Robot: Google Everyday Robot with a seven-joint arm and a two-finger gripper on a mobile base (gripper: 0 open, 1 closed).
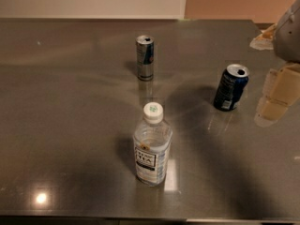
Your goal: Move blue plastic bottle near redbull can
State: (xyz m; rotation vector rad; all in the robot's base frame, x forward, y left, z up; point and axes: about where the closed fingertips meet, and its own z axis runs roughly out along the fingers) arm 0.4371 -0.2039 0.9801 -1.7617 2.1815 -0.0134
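The gripper [282,86] hangs at the right edge of the view, well above the surface [65,107] and holding nothing; I cannot tell how far open it is. The bottle [152,146] stands upright near the front, well apart from the gripper, toward the view's left and nearer the camera. The redbull can [145,57] stands upright straight behind it, so the 2 are well apart.
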